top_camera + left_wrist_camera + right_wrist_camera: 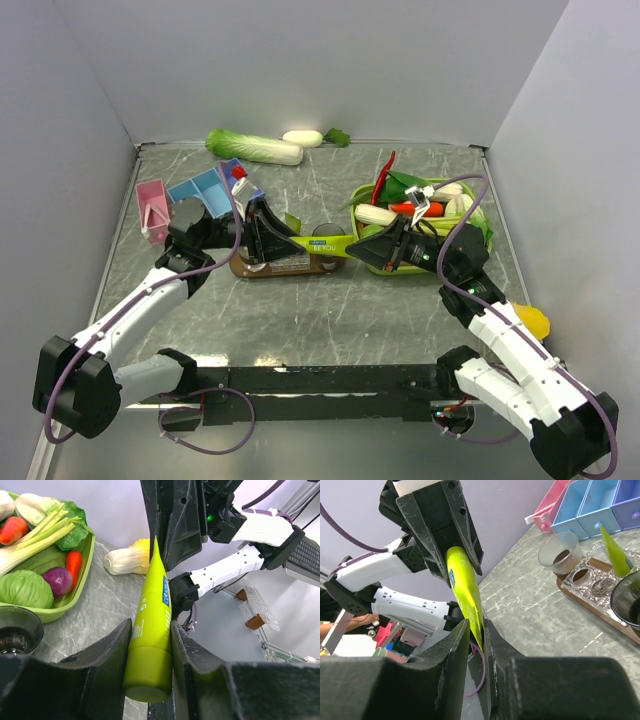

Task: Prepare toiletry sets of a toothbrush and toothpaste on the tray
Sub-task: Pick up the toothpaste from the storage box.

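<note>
Top external view: toothpaste (322, 243), one light-green tube, held level above the worktop (330, 310) between both claws, near the right end of the tray (245, 268). Left claw (151, 630): closed on the tube's cap end. Right claw (476, 625): closed on its tapered tip. Second toothpaste tube (615, 555): upright over the tray. Vegetable basket (75, 597): on the worktop, by the right claw.
</note>
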You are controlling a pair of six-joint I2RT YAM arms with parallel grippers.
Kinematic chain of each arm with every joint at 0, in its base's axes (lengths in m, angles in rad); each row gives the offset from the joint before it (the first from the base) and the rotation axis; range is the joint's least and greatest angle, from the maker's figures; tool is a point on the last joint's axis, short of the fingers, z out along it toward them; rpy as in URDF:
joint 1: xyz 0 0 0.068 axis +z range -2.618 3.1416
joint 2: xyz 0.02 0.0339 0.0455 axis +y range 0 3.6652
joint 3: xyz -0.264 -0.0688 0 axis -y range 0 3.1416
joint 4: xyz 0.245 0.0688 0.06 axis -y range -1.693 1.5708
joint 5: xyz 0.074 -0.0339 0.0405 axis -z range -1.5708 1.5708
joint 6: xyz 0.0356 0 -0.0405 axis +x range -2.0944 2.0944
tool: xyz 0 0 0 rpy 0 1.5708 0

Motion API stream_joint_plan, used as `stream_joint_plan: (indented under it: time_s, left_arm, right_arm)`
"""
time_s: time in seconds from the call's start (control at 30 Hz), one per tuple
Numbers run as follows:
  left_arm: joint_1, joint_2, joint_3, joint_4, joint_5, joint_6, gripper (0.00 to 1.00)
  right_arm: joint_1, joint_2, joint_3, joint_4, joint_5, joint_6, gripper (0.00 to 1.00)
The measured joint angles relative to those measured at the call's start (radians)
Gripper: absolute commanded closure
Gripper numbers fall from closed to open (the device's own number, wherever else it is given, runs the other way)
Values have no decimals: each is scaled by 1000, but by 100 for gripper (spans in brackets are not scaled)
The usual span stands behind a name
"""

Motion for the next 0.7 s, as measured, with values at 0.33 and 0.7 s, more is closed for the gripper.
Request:
stream_joint_plan:
  time_s: [0.33, 0.7]
  left_arm:
    - [1, 0, -3, 17, 2, -13, 72]
    - [1, -17, 18, -175, -64, 130, 20]
  right_arm:
    - [0, 3, 0, 10, -13, -4, 100]
    - [0, -13, 58, -190, 16, -121, 100]
